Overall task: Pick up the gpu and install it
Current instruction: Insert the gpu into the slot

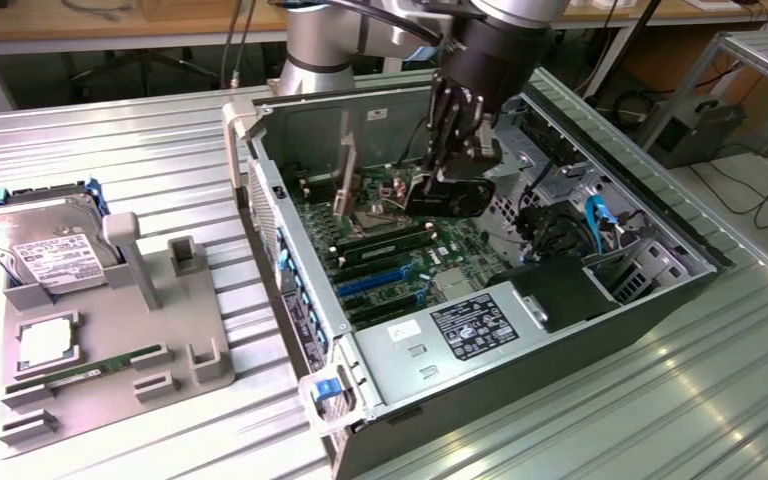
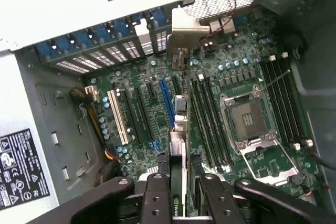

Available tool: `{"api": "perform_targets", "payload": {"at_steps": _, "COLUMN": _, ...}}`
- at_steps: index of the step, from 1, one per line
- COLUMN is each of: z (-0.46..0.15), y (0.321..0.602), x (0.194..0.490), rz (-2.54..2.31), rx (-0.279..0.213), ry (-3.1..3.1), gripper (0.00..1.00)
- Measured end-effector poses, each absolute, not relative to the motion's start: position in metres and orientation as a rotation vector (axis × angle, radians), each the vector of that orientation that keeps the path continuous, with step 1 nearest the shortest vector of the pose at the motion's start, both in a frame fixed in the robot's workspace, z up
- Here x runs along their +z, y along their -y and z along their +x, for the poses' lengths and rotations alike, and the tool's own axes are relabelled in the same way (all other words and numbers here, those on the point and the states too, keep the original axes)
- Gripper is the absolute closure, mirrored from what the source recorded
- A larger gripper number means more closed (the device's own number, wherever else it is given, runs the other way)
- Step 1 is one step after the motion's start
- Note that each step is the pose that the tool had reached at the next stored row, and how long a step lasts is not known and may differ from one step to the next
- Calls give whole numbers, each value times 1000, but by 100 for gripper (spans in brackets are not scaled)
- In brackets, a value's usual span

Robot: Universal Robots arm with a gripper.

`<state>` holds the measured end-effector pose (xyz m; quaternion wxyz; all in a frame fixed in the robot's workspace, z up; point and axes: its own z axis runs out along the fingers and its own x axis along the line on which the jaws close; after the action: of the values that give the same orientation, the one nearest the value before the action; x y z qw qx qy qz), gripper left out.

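Assembly bench, mid-job: the robot arm's black gripper hangs inside the open dark grey metal tower case, which lies on its side. Its fingers are pinched narrow on the gpu, a thin dark circuit card with a black round fan cooler and a silver metal bracket at one end.

The pick-up looks done. The card is on edge over the green motherboard, with its bracket toward the case's rear wall. In the wrist view its edge runs just beside the long blue expansion slot. Whether its lower edge has reached a slot I cannot tell, so seating appears to be what is left.

Space around it is tight. Black memory slots and the empty silver processor socket lie close on one side. The grey power supply with its black label fills the near end of the case.

On the ribbed metal table, at the exterior view's left, a grey plastic parts tray holds a silver hard drive with a white label and a narrow green memory stick, both well apart from the work.
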<state>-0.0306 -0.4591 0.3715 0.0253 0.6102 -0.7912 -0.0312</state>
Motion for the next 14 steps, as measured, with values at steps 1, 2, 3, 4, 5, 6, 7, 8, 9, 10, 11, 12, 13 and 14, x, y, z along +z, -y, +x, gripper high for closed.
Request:
{"api": "perform_targets", "payload": {"at_steps": 1, "z": -31, "y": 459, "x": 371, "rz": 1908, "rx": -96, "ry": 2430, "gripper": 74}}
{"api": "perform_targets", "payload": {"at_steps": 2, "z": -31, "y": 459, "x": 370, "rz": 1930, "rx": -95, "ry": 2411, "gripper": 74}}
{"api": "perform_targets", "payload": {"at_steps": 3, "z": -31, "y": 459, "x": 369, "rz": 1951, "rx": -94, "ry": 2394, "gripper": 74}}
{"api": "perform_targets", "payload": {"at_steps": 4, "z": -31, "y": 459, "x": 368, "rz": 1976, "rx": -93, "ry": 2373, "gripper": 74}}
{"api": "perform_targets", "payload": {"at_steps": 5, "z": -31, "y": 459, "x": 368, "rz": 1996, "rx": -92, "ry": 2355, "gripper": 74}}
{"api": "perform_targets", "payload": {"at_steps": 6, "z": -31, "y": 459, "x": 366, "rz": 2017, "rx": -92, "ry": 2336, "gripper": 74}}
{"api": "perform_targets", "payload": {"at_steps": 7, "z": -31, "y": 459, "x": 365, "rz": 2039, "rx": -91, "ry": 2317, "gripper": 74}}
{"api": "perform_targets", "payload": {"at_steps": 8, "z": -31, "y": 459, "x": 364, "rz": 2065, "rx": -90, "ry": 2292, "gripper": 74}}
{"api": "perform_targets", "payload": {"at_steps": 9, "z": -31, "y": 459, "x": 362, "rz": 2087, "rx": -89, "ry": 2272, "gripper": 74}}
{"api": "perform_targets", "payload": {"at_steps": 10, "z": -31, "y": 459, "x": 361, "rz": 2105, "rx": -88, "ry": 2255, "gripper": 74}}
{"api": "perform_targets", "payload": {"at_steps": 11, "z": -31, "y": 459, "x": 360, "rz": 2123, "rx": -87, "ry": 2237, "gripper": 74}}
{"api": "perform_targets", "payload": {"at_steps": 12, "z": -31, "y": 459, "x": 358, "rz": 2141, "rx": -87, "ry": 2220, "gripper": 74}}
{"api": "perform_targets", "payload": {"at_steps": 13, "z": -31, "y": 459, "x": 357, "rz": 2153, "rx": -86, "ry": 2207, "gripper": 74}}
{"api": "perform_targets", "payload": {"at_steps": 14, "z": -32, "y": 459, "x": 354, "rz": 2165, "rx": -86, "ry": 2195, "gripper": 74}}
